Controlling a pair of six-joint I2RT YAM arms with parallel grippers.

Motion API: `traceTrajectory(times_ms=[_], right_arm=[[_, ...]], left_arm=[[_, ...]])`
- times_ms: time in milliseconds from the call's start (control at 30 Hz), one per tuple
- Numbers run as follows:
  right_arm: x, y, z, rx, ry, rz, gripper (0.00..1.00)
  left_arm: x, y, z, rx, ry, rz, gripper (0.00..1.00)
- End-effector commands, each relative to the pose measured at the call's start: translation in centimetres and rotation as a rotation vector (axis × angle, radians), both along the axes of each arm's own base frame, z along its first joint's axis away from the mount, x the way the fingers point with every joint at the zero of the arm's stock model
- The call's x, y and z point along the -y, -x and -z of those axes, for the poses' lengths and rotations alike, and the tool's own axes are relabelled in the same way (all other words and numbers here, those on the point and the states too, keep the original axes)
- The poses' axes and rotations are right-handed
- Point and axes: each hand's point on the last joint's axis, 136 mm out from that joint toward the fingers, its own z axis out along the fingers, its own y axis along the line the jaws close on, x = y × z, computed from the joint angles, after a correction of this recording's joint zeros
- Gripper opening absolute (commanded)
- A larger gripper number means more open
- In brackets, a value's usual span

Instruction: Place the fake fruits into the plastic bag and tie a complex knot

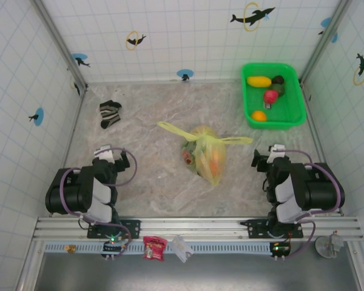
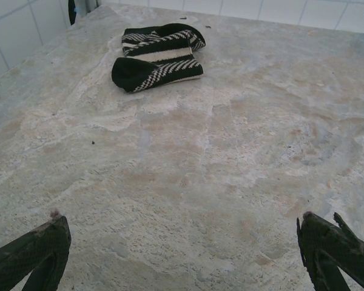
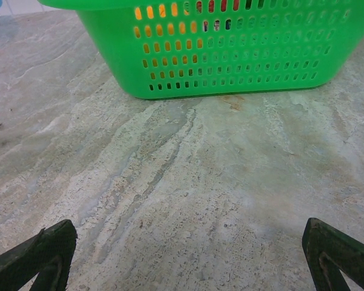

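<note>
The pale-yellow plastic bag [image 1: 207,154] lies in the middle of the table with orange, red and green fake fruits showing through it. Its handles are bunched into a knot [image 1: 199,139], and two loose ends stick out left and right. More fake fruits [image 1: 266,88], yellow, red, dark and orange, sit in the green tub [image 1: 294,104] at the back right. My left gripper [image 1: 111,156] rests open near the left base, over bare table. My right gripper [image 1: 268,156] is open near the right base, facing the tub [image 3: 230,54] with nothing between its fingers.
A black-and-white striped sock [image 1: 110,113] lies at the back left, ahead of the left gripper [image 2: 182,254] in its wrist view [image 2: 158,57]. Tiled walls close in the table on three sides. A red packet [image 1: 153,247] and a clear wrapper [image 1: 181,247] lie on the front rail.
</note>
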Motion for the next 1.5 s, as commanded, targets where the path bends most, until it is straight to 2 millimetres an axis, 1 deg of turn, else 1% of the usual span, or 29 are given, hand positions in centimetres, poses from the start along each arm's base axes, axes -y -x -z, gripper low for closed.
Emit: traceTrajectory(times_ms=[0,33,100,133,1467], right_arm=[[0.1,-0.1,-0.8,0.033,0.008,0.002,0.98],[0.0,-0.1,-0.8,0.033,0.013,0.004,0.98],[0.1,-0.2,-0.8,0.032,0.010,0.004,0.98],[0.0,-0.2,-0.8,0.031,0.004,0.000,0.98],[0.0,-0.2,-0.8,0.032,0.003,0.000,0.98]], left_arm=[[0.6,-0.2,-0.3,0.011,-0.022,0.031,0.98],[0.6,-0.2,-0.3,0.011,-0.023,0.030,0.98],[-0.4,-0.2,-0.3,0.007,-0.026,-0.035,0.98],[-0.5,-0.1,-0.3,0.009,-0.030,-0.043,0.98],[-0.5,-0.1,-0.4,0.013,-0.034,-0.043,0.98]])
